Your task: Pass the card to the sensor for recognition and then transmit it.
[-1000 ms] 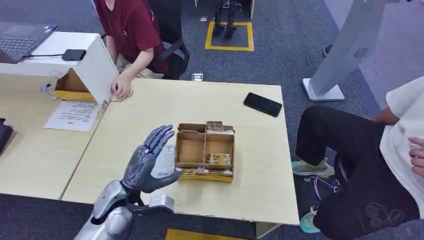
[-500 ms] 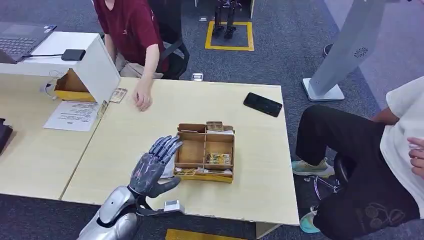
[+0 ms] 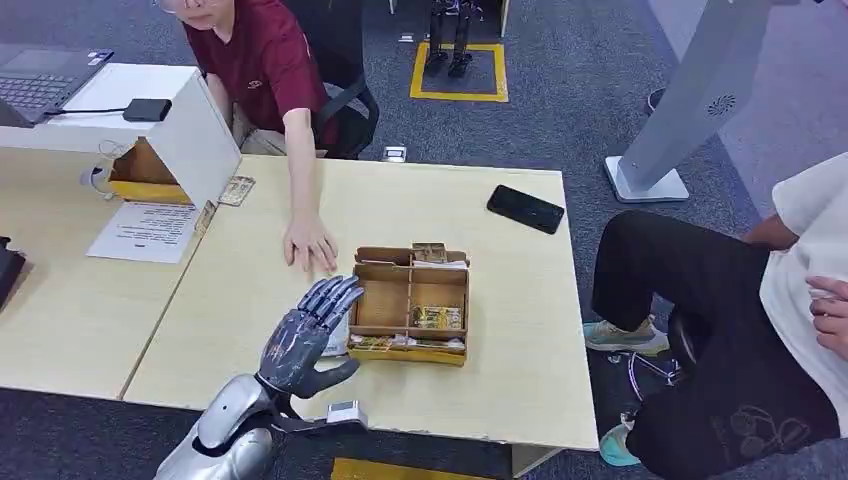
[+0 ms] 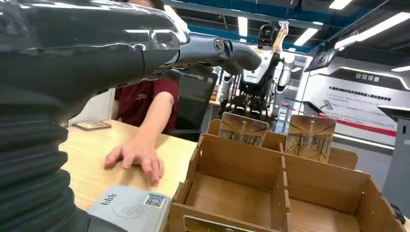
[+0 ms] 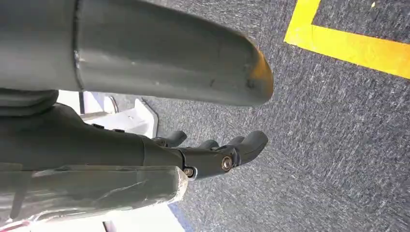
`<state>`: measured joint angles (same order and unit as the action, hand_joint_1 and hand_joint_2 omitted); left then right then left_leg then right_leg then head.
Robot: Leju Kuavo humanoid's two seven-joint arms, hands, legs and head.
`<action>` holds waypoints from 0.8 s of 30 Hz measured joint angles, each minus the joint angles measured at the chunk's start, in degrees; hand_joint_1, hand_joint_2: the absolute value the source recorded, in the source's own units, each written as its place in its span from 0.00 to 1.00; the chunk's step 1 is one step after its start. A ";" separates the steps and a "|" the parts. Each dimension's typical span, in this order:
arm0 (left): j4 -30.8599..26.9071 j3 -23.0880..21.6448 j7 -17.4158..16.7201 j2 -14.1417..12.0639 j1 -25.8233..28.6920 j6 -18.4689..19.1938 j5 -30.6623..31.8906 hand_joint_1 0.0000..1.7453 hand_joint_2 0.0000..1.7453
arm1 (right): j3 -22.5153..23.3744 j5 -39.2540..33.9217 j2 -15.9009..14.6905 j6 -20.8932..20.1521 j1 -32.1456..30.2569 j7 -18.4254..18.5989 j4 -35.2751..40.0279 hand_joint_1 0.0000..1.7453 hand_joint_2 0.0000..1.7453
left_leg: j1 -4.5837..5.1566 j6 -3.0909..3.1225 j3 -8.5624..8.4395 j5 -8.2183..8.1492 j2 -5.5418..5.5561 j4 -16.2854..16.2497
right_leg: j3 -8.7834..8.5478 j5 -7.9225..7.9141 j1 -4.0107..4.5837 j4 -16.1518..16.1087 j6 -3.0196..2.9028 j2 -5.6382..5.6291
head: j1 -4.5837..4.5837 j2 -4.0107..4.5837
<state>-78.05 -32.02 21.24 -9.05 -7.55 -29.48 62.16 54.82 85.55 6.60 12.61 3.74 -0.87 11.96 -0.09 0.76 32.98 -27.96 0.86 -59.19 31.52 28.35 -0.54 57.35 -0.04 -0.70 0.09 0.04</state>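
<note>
A: Left hand (image 3: pixel 300 340), head view: condition?
B: Released. Fingers spread, palm empty, held above the table (image 3: pixel 250 300) just beside the near-left corner of the cardboard box (image 3: pixel 400 268).

A: Item under it?
B: Sensor (image 3: pixel 339 335), a white-grey unit, partly hidden by the hand and set against the box's left wall.

A: Card?
B: One card (image 3: pixel 237 190) lies flat on the table, well away from the box, off past its far-left corner. More cards (image 3: pixel 437 317) lie in the box's near-right compartment.

A: Other entries, same view?
B: A person's hand (image 3: pixel 310 245) lies flat on the table just beyond the box's far-left corner. A black phone (image 3: pixel 526 209) lies beyond its far-right corner. A second person (image 3: pixel 790 320) sits off the table, well to the right of the box.

A: Left wrist view?
B: The left hand's fingers (image 4: pixel 227 48) reach out above the box (image 4: pixel 241 166), gripping nothing. The sensor (image 4: pixel 128 210) touches the box's wall. Two cards (image 4: pixel 242 129) stand upright along one wall of the box. The person's hand (image 4: pixel 135 155) rests palm down near the box, and the flat card (image 4: pixel 92 125) lies further off behind it.

A: Right wrist view?
B: Right hand (image 5: pixel 208 154) hangs over grey carpet (image 5: pixel 338 145) with a yellow line (image 5: pixel 353 46). Fingers lie loosely extended, nothing in them.
</note>
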 joint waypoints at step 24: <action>3.08 -1.31 -1.36 -0.07 -0.74 0.02 2.47 0.00 1.00 | 0.00 0.17 -0.02 0.02 0.01 -0.07 0.00 0.00 0.00 | 0.00 0.00 0.00 0.00 0.00 0.00 | 0.00 0.00 0.00 0.00 0.00 0.00 | 0.00 0.00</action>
<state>-74.97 -33.33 19.89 -9.11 -8.28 -29.46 64.63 54.82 85.72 6.58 12.63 3.76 -0.94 11.96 -0.09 0.76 32.98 -27.96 0.86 -59.19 31.52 28.35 -0.54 57.35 -0.04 -0.70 0.09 0.04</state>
